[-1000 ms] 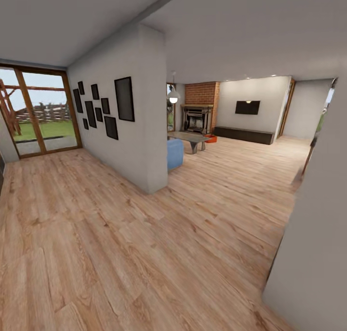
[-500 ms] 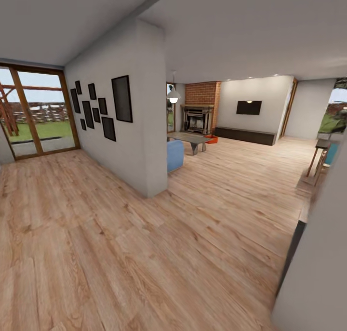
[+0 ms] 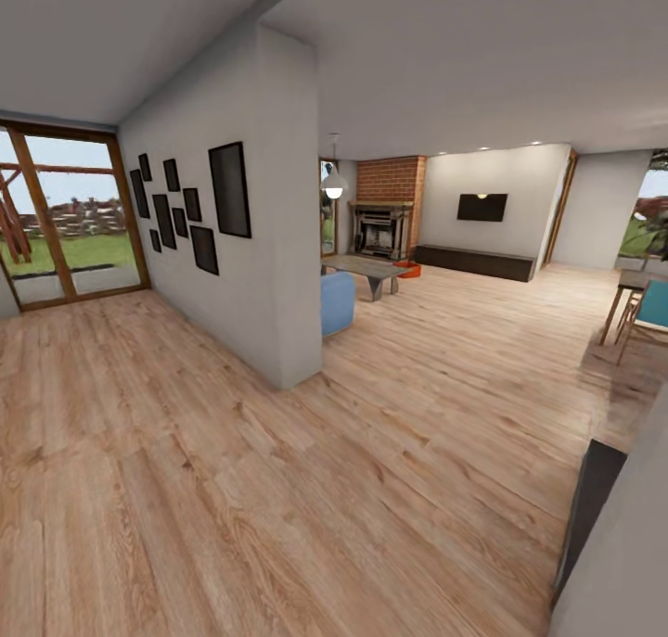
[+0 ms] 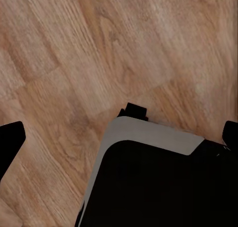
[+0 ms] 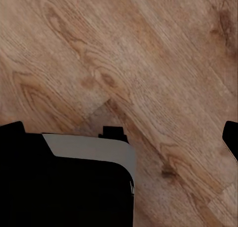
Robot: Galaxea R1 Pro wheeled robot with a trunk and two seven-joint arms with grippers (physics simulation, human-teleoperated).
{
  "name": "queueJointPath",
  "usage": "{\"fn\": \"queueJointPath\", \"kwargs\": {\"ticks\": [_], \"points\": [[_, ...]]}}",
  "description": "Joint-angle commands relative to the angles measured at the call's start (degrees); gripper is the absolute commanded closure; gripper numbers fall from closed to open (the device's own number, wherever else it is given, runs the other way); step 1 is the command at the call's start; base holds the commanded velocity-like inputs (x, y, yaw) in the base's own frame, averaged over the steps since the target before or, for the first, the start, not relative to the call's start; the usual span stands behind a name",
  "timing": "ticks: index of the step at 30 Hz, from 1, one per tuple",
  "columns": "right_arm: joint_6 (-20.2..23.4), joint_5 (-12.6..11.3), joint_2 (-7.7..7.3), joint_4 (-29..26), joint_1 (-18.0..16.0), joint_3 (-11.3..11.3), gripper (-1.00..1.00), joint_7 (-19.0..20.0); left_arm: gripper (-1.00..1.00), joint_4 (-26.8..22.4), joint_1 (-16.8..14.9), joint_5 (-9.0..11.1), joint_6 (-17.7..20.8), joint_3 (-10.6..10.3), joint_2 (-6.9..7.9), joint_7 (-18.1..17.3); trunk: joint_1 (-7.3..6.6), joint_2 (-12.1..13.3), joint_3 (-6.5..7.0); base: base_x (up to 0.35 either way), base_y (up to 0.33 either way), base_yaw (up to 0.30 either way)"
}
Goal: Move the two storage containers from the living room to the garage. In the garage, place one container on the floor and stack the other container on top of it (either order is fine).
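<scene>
Far ahead in the head view lies the living room, with a brick fireplace and a grey coffee table. A small red-orange shape, one storage container, sits on the wood floor just right of that table; the table hides part of it. The left wrist view has my left gripper open, its black fingertips wide apart over wood planks. My right gripper is open in the same way in the right wrist view. Nothing is held in either one.
A white partition wall with dark picture frames juts out at centre left, a blue sofa end behind it. Glazed wooden doors stand far left. A white wall corner is close at right. A teal chair is beyond it.
The head camera has advanced and shifted: the near right wall covers less of the view, and the teal chair and a wooden table have come into sight. The container stays put.
</scene>
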Motion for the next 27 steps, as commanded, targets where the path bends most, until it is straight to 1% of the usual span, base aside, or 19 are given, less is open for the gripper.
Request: {"fn": "queueJointPath", "kwargs": {"ticks": [1, 24, 27], "points": [[-0.3, 0.4, 0.00, 0.2, -0.1, 0.1, -1.00, -0.3, -1.00, 0.0, 0.0, 0.2, -0.2, 0.2, -0.03, 0.1, 0.04, 0.0, -0.07, 0.321, 0.000, 0.000], [-0.3, 0.6, -0.09, 0.2, -0.1, 0.2, -1.00, -0.2, -1.00, 0.0, -0.1, 0.2, -0.3, 0.2, -0.08, 0.1, 0.04, 0.0, -0.07, 0.321, 0.000, 0.000], [-0.3, 0.6, -0.03, 0.2, -0.1, 0.2, -1.00, -0.2, -1.00, 0.0, 0.0, 0.2, -0.3, 0.2, -0.08, 0.1, 0.04, 0.0, -0.07, 0.321, 0.000, -0.080]]}}
